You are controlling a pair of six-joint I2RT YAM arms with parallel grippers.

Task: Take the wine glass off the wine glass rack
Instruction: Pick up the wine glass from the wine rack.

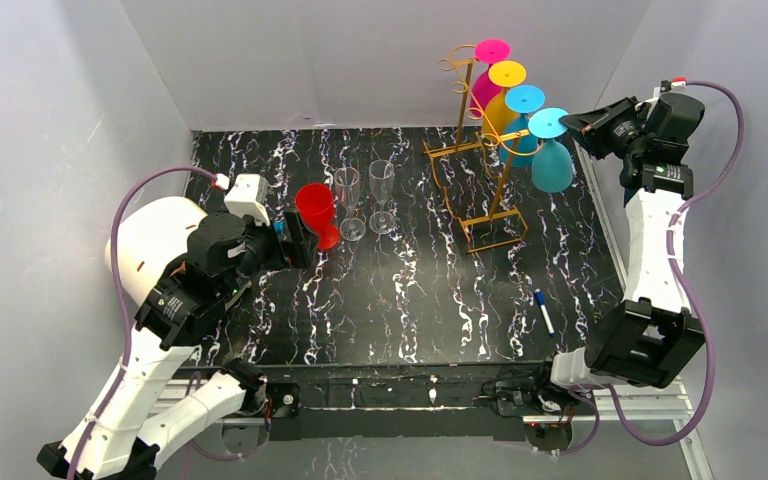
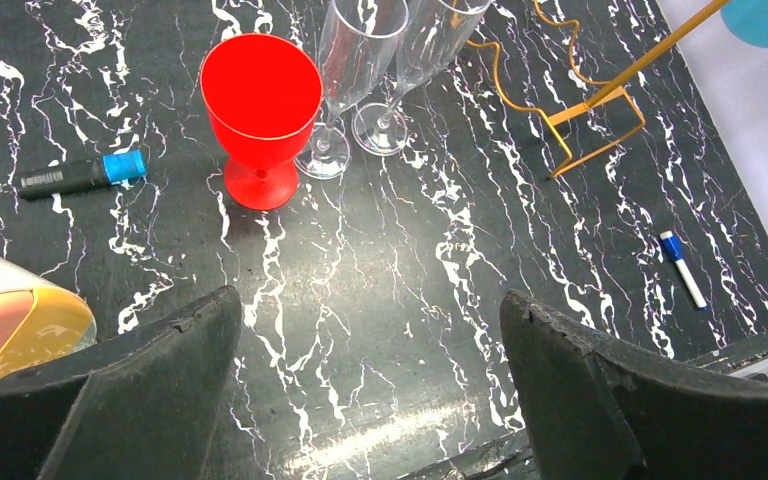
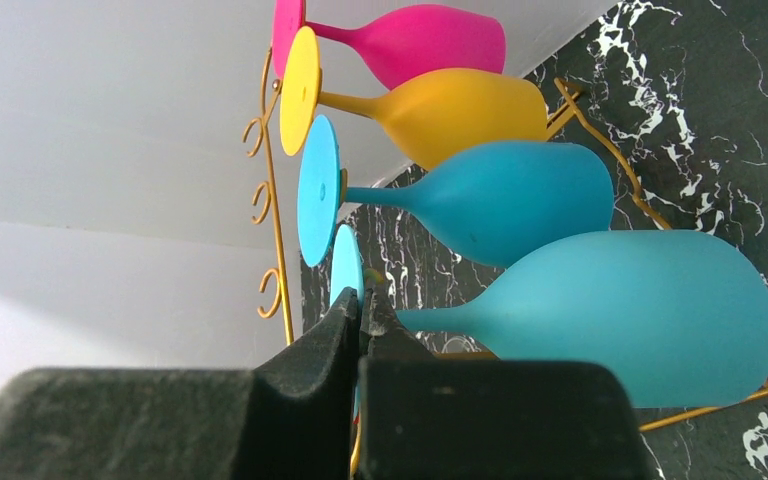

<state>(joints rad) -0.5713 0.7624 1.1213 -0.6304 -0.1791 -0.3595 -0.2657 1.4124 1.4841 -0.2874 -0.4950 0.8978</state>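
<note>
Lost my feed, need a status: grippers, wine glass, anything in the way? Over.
Left gripper open, empty. Right gripper shut on light-blue wine glass foot, glass on rack. Next darker blue glass hangs close beside it.

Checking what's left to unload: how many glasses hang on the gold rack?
4, upside down in a row: the pink glass farthest back, then the yellow glass, the blue glass, and the light-blue glass at the front end. None appears hidden.
</note>
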